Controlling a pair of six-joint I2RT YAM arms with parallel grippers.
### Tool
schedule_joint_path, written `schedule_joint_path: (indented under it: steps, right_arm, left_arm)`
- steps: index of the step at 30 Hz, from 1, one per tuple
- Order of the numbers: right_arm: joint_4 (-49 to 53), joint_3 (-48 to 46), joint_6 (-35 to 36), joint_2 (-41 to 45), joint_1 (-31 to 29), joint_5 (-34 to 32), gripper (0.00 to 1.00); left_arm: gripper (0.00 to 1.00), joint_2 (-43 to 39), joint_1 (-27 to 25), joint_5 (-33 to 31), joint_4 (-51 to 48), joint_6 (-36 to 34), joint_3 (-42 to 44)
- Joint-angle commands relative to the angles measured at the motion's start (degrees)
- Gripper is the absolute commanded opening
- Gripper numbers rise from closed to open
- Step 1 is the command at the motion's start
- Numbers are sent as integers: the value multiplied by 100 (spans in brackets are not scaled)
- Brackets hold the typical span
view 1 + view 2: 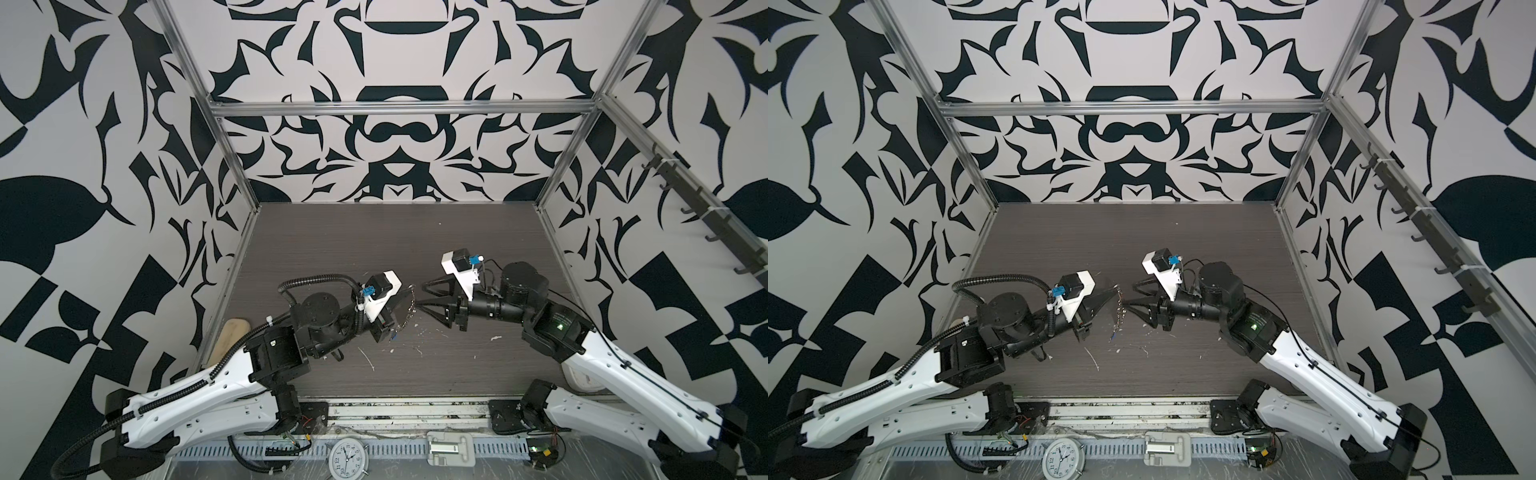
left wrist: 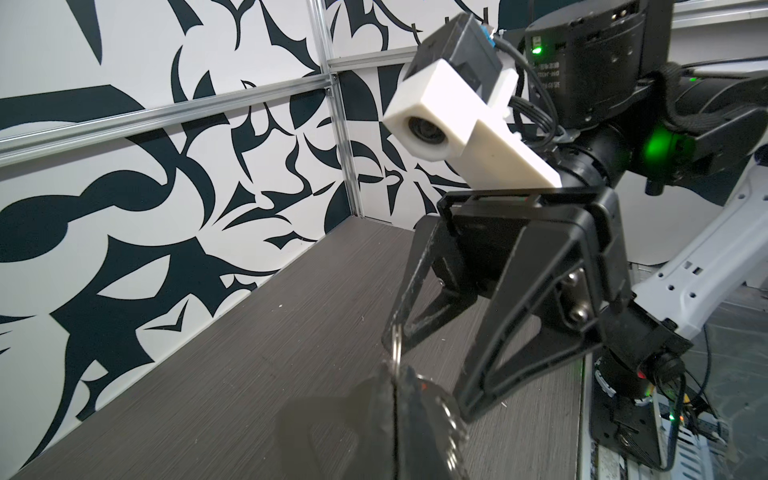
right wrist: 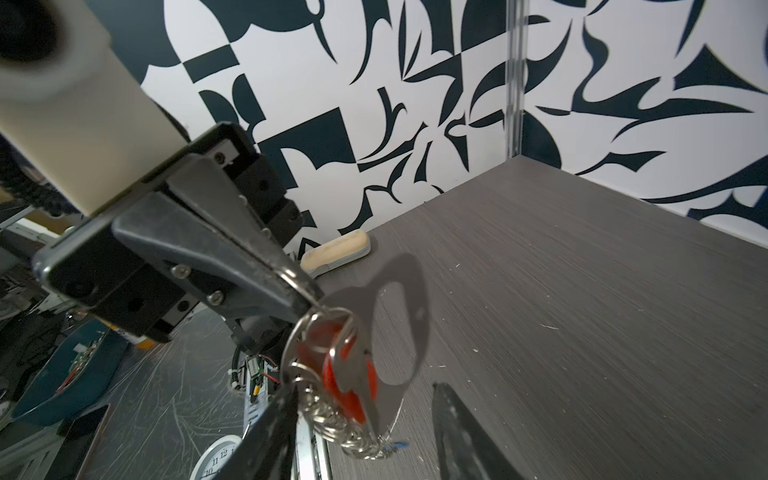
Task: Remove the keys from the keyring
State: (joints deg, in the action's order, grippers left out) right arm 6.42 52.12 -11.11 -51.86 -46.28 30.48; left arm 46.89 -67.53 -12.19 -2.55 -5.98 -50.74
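— Black-and-white patterned walls all round, and under them a dark grey wood-grain table [image 1: 374,249]. The left arm [image 1: 199,395] and the right arm [image 1: 623,365] both reach in from the near edge.

— Anything lying on that table?

— A pale wooden board [image 3: 336,249] over at the left edge, well apart from the action. A few white flecks are scattered near the front.

— Take me to the left gripper [image 1: 407,289].

— Clamped tight! Its jaws are pressed together on a ring at the top of the keyring [image 3: 399,268], and that grip alone carries it.

— So the keyring is off the table?

— Up in the air over the middle, dangling from those jaws, right between the two grippers. In both top views it shows edge-on, a thin glinting line.

— And the right gripper [image 1: 423,296]?

— Jaws clearly parted, nothing gripped. Its tips point at the keyring from the other side. One finger [image 3: 274,415] sits right against the little rings, and whether it touches I cannot tell.

— Now the small stuff.

— The right wrist view shows it best. The keyring is a round silvery wire ring. Beside it hangs a red tag [image 3: 328,374], with a silvery key [image 3: 353,365] lying across it.

— Smaller yet?

— Small rings [image 3: 332,419] bunch along the curved edge, and at the low end there is a scrap of blue [image 3: 397,446], too small to make out.
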Motion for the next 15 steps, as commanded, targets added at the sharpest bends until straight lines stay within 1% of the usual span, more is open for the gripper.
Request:
schedule_joint_path:
  steps: [1,4,8,15]
  right_arm:
    - [22,214,284,-17,-231,-25,56]
    - [220,277,457,-39,-423,-370,56]
    - [264,295,535,20,-497,-616,55]
    - [404,369,658,212,-527,-665,55]
  left_arm:
    - [0,-22,-9,103,263,40,37]
    - [0,-31,-8,155,259,62,38]
    - [0,-48,-6,227,238,96,29]
    - [0,-134,-7,279,123,125,45]
